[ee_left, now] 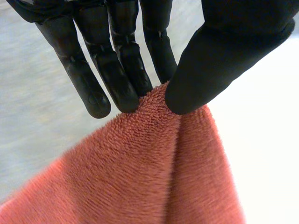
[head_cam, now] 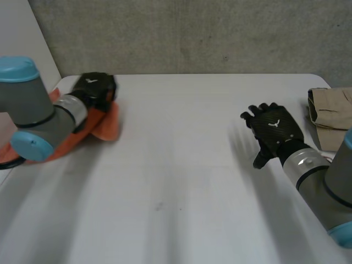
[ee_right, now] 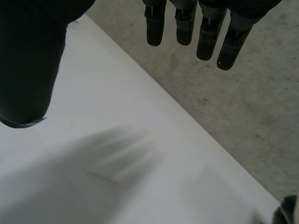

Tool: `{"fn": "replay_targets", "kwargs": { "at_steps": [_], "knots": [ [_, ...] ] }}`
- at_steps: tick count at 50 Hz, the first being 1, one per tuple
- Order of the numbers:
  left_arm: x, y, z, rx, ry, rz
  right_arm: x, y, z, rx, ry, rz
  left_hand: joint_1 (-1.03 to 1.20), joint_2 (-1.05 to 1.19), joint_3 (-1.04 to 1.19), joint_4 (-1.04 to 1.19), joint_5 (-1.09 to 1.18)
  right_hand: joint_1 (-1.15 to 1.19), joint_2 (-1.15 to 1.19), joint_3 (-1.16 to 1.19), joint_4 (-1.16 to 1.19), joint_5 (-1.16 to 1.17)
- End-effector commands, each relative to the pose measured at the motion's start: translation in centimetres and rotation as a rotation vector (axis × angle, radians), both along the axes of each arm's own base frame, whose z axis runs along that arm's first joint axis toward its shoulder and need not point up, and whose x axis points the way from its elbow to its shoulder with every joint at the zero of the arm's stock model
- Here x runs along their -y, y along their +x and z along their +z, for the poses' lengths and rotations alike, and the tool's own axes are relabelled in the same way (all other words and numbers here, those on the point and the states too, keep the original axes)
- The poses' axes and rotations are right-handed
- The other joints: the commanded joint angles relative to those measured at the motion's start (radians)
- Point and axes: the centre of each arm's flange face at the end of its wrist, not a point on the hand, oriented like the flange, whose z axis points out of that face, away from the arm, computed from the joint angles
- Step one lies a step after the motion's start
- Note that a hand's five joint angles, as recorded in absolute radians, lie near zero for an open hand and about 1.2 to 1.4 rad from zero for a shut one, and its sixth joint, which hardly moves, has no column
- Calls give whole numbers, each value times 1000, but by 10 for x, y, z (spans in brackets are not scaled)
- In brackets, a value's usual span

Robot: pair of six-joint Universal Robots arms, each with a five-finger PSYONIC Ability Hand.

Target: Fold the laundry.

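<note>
While the orange towel [head_cam: 108, 124] was pinched between thumb and fingers [ee_left: 122, 70] of the left hand [head_cam: 94, 88] at the table's [head_cam: 181, 176] far-left corner, the right hand [head_cam: 275, 131] was held open. A beige garment [head_cam: 333, 110] was seen near it.

Robotics laboratory or test cell, not a home. Evidence: a white worktop [head_cam: 181, 165] before a raw grey concrete wall [head_cam: 192, 33], with two machine arms, left arm [head_cam: 38, 118] and right arm [head_cam: 324, 181], grey-jointed and blue-capped, reaching over it. Laundry present: orange towel [head_cam: 107, 125] at one side, folded beige garment [head_cam: 333, 110] at the other.
</note>
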Motion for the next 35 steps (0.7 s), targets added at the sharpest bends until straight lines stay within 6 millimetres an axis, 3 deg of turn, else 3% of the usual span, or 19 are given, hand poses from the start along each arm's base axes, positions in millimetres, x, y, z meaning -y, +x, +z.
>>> {"fn": "replay_targets", "kwargs": {
  "at_steps": [1, 5, 7, 8, 10, 11, 14, 19, 23, 29, 35],
  "knots": [
    [-120, -74, 4, -279, 319, -321, 13, -9, 10, 12, -31, -41, 272, 200, 204, 198, 257, -31, -49, -44, -65, -71],
    [-148, -90, -17, -318, 466, -379, 18, -13, 12, 13, -39, -52, 272, 200, 204, 198, 257, -31, -49, -44, -65, -71],
    [-155, -95, -28, -307, 503, -394, 19, -14, 12, 13, -42, -53, -90, -161, -157, -163, -104, -31, -49, -44, -65, -71],
    [-162, -101, -34, -294, 518, -413, 20, -15, 13, 13, -43, -55, -537, -608, -604, -610, -551, -31, -49, -44, -65, -71],
    [-167, -105, -36, -287, 516, -416, 24, -18, 14, 15, -47, -65, -871, -943, -939, -945, -886, -31, -49, -44, -65, -71],
    [-168, -106, -35, -287, 510, -421, 25, -19, 14, 15, -49, -67, -917, -988, -984, -990, -931, -31, -49, -44, -65, -71],
    [-158, -100, -20, -308, 467, -390, 27, -21, 15, 16, -48, -75, -876, -947, -944, -949, -891, -31, -49, -44, -65, -71],
    [-112, -57, 21, -363, 300, -168, 28, -21, 16, 17, -47, -70, -864, -935, -932, -938, -879, -31, -49, -44, -65, -71],
    [-94, -34, 36, -319, 191, -59, 25, -16, 17, 16, -38, -29, -867, -938, -935, -940, -882, -31, -49, -44, -65, -71],
    [-82, -15, 29, -94, 75, -21, 5, -10, 13, -38, 115, 71, -867, -938, -935, -941, -882, -31, -49, -44, -65, -71],
    [-106, -2, -12, 236, 67, -72, -16, -13, 10, -66, 280, 80, -867, -938, -935, -941, -882, -31, -49, -44, -65, -71]
  ]
}}
